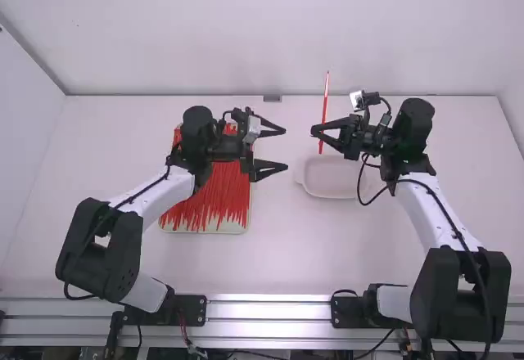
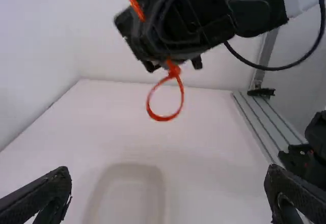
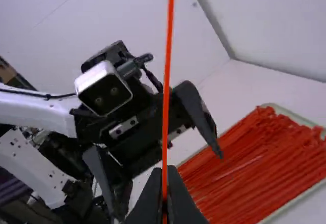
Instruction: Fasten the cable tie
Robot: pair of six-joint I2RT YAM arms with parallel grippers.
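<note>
Both arms reach out over the white table point(image 1: 270, 237) and their tips face each other in the middle. The left gripper point(image 1: 285, 149) hangs in the air past a tray of red ties point(image 1: 209, 196). Its two fingers point(image 2: 41, 198) are spread wide apart with nothing between them. The right gripper point(image 1: 321, 141) is up in the air above a shallow white dish point(image 1: 315, 184). Its fingers point(image 3: 153, 196) are pinched tight on one red cable tie point(image 1: 327, 98).

The tie is thin and bright red. Its long tail sticks straight up from the right gripper. On the other side it curls into a small round loop point(image 2: 165, 99) that hangs below the right gripper and touches nothing.

From above, the loop is hard to make out beside the black fingers. In the right wrist view the top of the tail point(image 3: 168, 56) is cut off. The spot where the loop closes sits right against the gripper, so it is hard to see.
</note>
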